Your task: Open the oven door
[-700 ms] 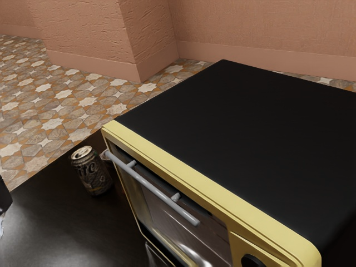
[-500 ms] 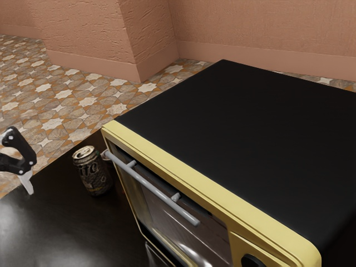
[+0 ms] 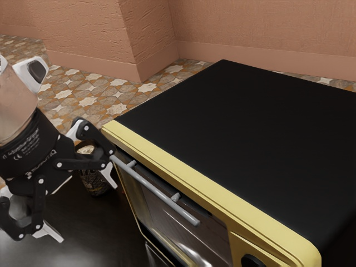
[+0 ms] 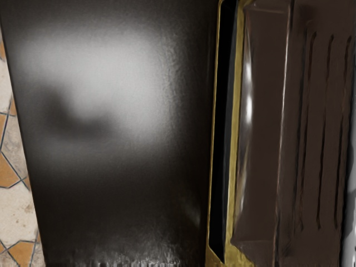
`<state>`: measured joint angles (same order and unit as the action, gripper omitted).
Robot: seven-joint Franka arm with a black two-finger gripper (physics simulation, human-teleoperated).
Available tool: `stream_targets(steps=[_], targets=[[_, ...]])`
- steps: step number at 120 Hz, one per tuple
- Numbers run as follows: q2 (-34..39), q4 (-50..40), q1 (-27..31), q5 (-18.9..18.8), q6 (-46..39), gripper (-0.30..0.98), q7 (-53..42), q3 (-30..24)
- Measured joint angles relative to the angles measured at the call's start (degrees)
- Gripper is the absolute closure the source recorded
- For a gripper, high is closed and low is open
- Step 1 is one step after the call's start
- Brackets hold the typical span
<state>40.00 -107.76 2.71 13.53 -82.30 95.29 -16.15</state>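
Apparently "ROBOTIQ" on spread gripper, near oven handle.

Partly legible "ROBOTIQ" lettering, CE mark, both on black hand housing, unreadable print on can

- Table: dark, glossy, lower left of the exterior view.
- Can: upright, left of centre, partly hidden.
- Oven: yellow-fronted, black-topped, centre to right edge.
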Motion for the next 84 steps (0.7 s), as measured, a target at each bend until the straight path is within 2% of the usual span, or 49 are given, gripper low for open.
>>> stream_targets(steps=[16, 28, 55, 84], targets=[[-0.2, -1.2, 0.3, 2.0, -2.5, 0.0, 5.1, -0.8], [0.3, -2.6, 0.5, 2.1, -3.7, 0.0, 7.8, -3.0], [2.3, -3.5, 0.1, -3.6, -5.1, 0.0, 8.3, -5.5], [0.4, -3.5, 2.1, -5.1, -5.9, 0.0, 6.8, -5.4]])
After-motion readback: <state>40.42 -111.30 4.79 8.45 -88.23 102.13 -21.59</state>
